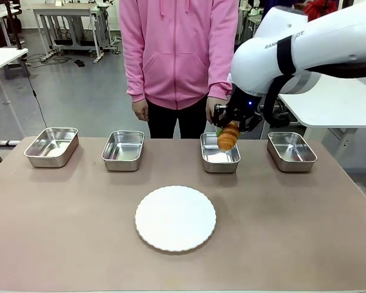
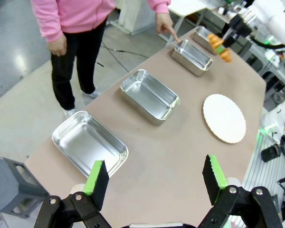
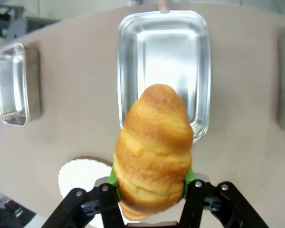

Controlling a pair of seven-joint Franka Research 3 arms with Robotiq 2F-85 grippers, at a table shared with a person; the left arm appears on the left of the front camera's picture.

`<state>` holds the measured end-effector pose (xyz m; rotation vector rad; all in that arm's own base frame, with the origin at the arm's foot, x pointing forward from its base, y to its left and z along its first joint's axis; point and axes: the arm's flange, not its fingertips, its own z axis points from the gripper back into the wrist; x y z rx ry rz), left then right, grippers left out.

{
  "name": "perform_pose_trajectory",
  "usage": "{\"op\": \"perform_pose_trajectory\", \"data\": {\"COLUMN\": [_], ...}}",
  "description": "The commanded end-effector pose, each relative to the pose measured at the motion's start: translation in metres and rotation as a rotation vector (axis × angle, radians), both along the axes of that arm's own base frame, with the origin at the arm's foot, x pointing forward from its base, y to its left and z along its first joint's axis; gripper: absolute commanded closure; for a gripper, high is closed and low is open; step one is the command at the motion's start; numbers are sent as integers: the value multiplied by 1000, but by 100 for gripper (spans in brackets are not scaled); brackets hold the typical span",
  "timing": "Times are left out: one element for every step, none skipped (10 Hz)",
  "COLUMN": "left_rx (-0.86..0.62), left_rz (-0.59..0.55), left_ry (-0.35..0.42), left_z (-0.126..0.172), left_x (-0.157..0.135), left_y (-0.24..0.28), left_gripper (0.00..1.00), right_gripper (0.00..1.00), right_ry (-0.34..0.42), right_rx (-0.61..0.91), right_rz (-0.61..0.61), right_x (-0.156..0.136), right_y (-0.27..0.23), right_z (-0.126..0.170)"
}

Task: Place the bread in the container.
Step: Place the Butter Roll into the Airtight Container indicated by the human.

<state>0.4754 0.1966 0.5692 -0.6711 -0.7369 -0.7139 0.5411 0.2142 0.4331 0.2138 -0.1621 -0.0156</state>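
Front view is showing the right arm's black two-finger tool [image 1: 230,131] clamping the golden-brown ridged croissant-shaped bread [image 1: 228,135] and holding it in the air just over the third shiny stainless-steel rectangular container [image 1: 219,160] from the robot's left, the one a person in a pink hoodie is pointing at with a finger [image 2: 173,36] touching its far rim, so that is likely the chosen drop spot. Right wrist view is looking down the tool, with the bread squeezed between the green pads [image 3: 188,175] around its lower end and the tray's open floor lying directly past the tip, which reads as being lined up for a release. Bread's long axis is running roughly along the fingers, close to vertical with a slight tilt, rounded tapered tip pointing down toward the tray, the other end hidden inside the jaws. Bread is not touching the metal yet as far as I can judge. Left arm's tool [image 2: 155,181] is sitting idle with its fingers spread apart and nothing between them, hovering over the near-left tabletop [image 2: 180,142]. Round white scalloped plate [image 1: 175,218] is lying bare at the middle of the tabletop.
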Motion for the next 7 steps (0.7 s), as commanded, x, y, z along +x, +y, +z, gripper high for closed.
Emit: {"op": "perform_pose_trajectory", "data": {"left_rx": [0, 0, 0, 0, 0, 0, 0], "left_rz": [-9, -9, -9, -9, -9, -9, -9], "left_ry": [-10, -10, -10, -10, -10, -10, -10], "left_z": [0, 0, 0, 0, 0, 0, 0], "left_x": [-2, -2, -2, -2, -2, -2, -2], "left_y": [-1, -1, -1, -1, -1, -1, -1], "left_gripper": [0, 0, 0, 0, 0, 0, 0], "right_gripper": [44, 44, 44, 44, 44, 44, 44], "right_ry": [51, 43, 49, 46, 43, 32, 18], "right_rx": [-6, -4, -1, -22, -26, -45, -41], "right_rz": [97, 129, 138, 154, 182, 200, 199], "right_x": [29, 37, 45, 52, 58, 59, 61], "right_y": [-2, 1, 4, 7, 10, 12, 10], "right_z": [-6, -18, -33, -44, -52, -58, -60]}}
